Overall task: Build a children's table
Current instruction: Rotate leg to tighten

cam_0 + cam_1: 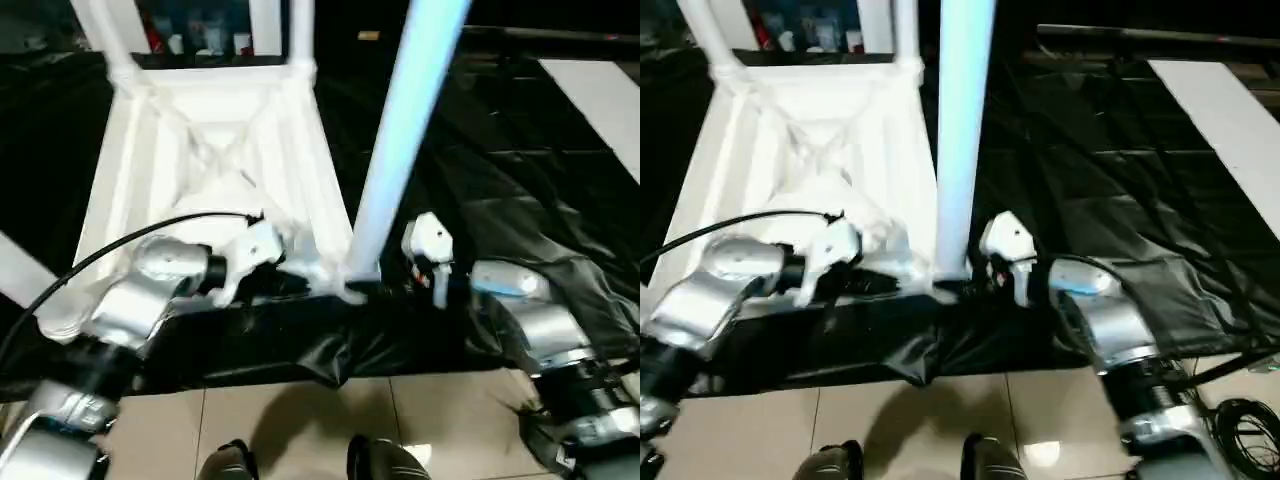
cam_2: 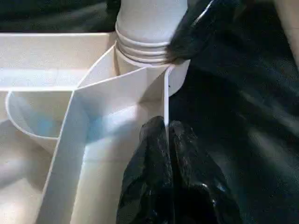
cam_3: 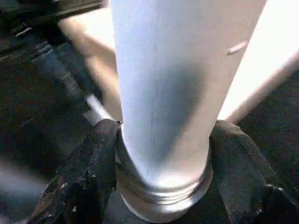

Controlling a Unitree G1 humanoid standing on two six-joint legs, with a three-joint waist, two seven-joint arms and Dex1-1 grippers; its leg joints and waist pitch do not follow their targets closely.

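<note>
Underneath, ribbed white plastic tabletop (image 1: 215, 150).

Upright leg (image 1: 400, 140) and table rim (image 2: 166, 100) as barriers between claws; open sheeting (image 1: 520, 180) rightward.

Lab table: black sheeting (image 1: 520, 200); floor: tiles (image 1: 300, 430)

floor: beige tiles (image 1: 300, 420), frame bottom
cover: black plastic sheet (image 1: 520, 200), spread over work table
on sheet: upturned table top (image 1: 200, 150), upper left
</note>
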